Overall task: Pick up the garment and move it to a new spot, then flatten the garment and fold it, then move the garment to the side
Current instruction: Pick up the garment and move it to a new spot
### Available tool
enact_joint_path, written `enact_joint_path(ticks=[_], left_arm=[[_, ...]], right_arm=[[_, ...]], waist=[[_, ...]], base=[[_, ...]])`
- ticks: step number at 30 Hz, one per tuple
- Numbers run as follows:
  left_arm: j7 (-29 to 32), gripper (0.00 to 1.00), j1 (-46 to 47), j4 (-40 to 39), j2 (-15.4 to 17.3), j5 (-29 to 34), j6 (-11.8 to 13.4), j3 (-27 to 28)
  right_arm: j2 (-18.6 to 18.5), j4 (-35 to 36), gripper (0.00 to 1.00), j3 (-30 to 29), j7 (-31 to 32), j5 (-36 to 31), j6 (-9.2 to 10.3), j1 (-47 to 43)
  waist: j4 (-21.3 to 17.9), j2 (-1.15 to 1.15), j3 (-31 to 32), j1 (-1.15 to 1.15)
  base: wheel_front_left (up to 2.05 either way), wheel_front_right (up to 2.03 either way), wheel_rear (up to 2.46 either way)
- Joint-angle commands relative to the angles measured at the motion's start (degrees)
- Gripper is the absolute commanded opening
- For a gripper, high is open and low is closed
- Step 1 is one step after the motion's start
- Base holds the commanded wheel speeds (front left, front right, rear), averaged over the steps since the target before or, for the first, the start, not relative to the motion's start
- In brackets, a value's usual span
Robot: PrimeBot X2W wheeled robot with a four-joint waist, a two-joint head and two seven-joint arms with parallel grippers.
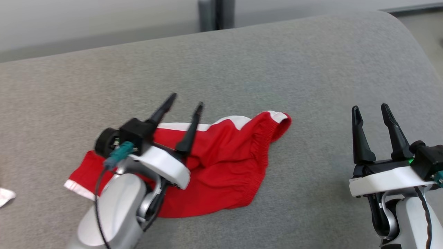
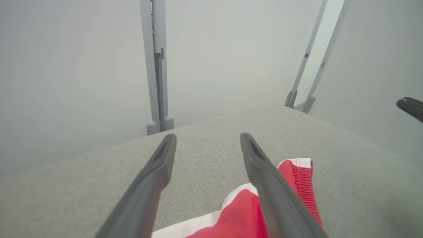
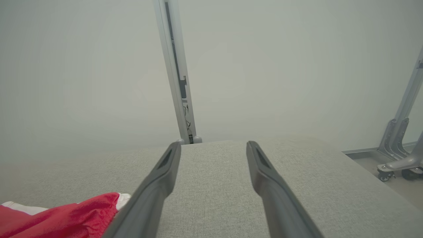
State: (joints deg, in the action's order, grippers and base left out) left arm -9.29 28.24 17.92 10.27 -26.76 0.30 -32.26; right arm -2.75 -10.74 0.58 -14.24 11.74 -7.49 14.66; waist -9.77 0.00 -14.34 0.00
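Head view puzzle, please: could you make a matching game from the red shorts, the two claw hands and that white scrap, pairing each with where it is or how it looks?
1 red shorts
2 left gripper
3 right gripper
4 white scrap

A open, over bare grey padding, right of the shorts
B rumpled, lying on the padding
C open, over the shorts
D at the view's left edge

Pairs: 1-B, 2-C, 3-A, 4-D
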Motion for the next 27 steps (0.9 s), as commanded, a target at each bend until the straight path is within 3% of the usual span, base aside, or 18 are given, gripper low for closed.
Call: enact_joint_path(ticks=[1, 5, 13, 18, 27], left_arm=[[-1.14, 1.00, -0.97, -0.71, 1.14, 0.22, 1.74, 1.53], [-3.92, 1.00, -3.71, -3.60, 3.98, -1.44, 5.55, 7.45], [-5.68, 1.00, -14.32, -11.69, 9.65, -2.39, 8.91, 16.62], [-5.46, 1.00, -21.74, -16.74, 11.57, -2.09, 9.27, 16.37], [-2.95, 1.00, -27.04, -20.08, 12.50, -1.98, 10.71, 14.91]], right_arm=[[-0.33, 0.32, 1.00, -0.37, 0.34, -0.56, -0.01, -0.69], [-0.33, 1.50, 1.00, -0.95, 1.59, -1.59, -0.01, -1.10], [-0.32, 2.53, 1.00, -0.87, 3.63, -2.91, -0.01, -3.74], [-0.33, 3.15, 1.00, -0.61, 4.77, -3.37, -0.01, -6.46], [-0.32, 4.34, 1.00, -0.78, 6.63, -3.13, -0.01, -11.05]], waist=[[2.52, 0.00, 1.67, 0.00], [5.46, 0.00, 2.85, 0.00], [7.68, 0.00, 6.19, 0.00], [8.04, 0.00, 9.36, 0.00], [8.29, 0.00, 14.12, 0.00]], base=[[0.00, 0.00, 0.00], [0.00, 0.00, 0.00], [0.00, 0.00, 0.00], [0.00, 0.00, 0.00], [0.00, 0.00, 0.00]])
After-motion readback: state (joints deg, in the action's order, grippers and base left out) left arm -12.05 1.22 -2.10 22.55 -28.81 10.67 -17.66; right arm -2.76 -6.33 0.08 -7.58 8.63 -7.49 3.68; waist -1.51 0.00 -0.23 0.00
